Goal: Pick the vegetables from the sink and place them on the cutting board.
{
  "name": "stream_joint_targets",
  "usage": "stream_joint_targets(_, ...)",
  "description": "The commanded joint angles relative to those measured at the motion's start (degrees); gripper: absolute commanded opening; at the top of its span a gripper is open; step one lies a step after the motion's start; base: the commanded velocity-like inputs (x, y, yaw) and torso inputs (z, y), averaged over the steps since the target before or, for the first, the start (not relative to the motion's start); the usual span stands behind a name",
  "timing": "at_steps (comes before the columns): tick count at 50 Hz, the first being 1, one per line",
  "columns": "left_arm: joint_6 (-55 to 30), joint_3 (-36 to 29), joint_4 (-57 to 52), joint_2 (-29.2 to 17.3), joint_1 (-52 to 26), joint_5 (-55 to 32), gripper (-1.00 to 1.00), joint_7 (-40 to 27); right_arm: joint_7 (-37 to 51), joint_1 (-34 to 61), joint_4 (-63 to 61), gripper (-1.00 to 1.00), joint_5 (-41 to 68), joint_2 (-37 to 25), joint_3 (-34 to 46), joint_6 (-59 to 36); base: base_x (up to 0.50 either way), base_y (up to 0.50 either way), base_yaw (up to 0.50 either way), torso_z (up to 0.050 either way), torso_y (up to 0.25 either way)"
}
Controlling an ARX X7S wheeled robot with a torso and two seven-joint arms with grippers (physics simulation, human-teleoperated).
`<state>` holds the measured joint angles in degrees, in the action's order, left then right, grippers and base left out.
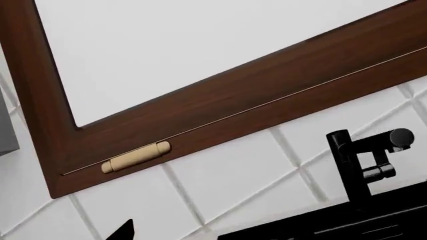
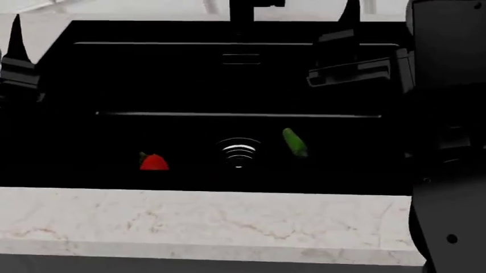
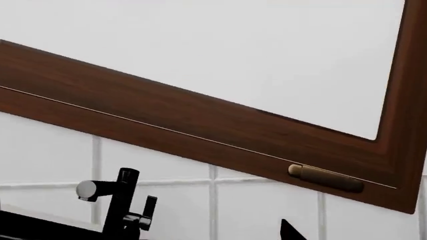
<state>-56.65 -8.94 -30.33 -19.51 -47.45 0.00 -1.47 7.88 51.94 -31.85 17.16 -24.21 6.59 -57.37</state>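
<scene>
The red tomato lies on the floor of the black sink, left of the round metal drain. The green cucumber lies just right of the drain. My left gripper is raised over the sink's left edge, and my right gripper over its back right. Both are well above the vegetables and empty. Each wrist view shows only one dark fingertip, the left and the right, set far to one side, so the jaws look open. The cutting board is out of view.
The black faucet stands at the sink's back and also shows in the left wrist view and right wrist view. A marble counter edge runs in front. A white tiled wall and a brown window frame are behind.
</scene>
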Motion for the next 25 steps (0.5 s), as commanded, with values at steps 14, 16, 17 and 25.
stream_joint_targets(14, -1.69, 3.02, 0.79, 0.95, -1.66, 0.32, 1.0, 1.0, -2.13, -0.7, -0.6, 1.0, -1.61, -0.98, -0.95, 0.61, 0.5, 0.0, 0.0, 0.0, 0.0)
stream_joint_targets(16, -1.97, 3.03, 0.43, 0.91, -1.81, 0.31, 1.0, 0.99, -2.17, -0.83, -0.59, 1.0, -1.42, -0.81, -1.01, 0.67, 0.5, -0.06, 0.0, 0.0, 0.008)
stream_joint_targets(17, -1.7, 2.95, 0.43, 0.91, -1.47, 0.35, 1.0, 0.91, -2.14, -0.95, -0.76, 1.0, -1.37, -0.76, -0.98, 0.58, 0.5, -0.07, 0.0, 0.0, 0.0)
stream_joint_targets(25, -1.83, 3.23, 0.3, 0.69, -1.46, 0.23, 1.0, 0.83, -2.1, -1.01, -0.9, 1.0, -0.89, -0.65, -1.28, 0.02, 0.5, -0.08, 0.0, 0.0, 0.0)
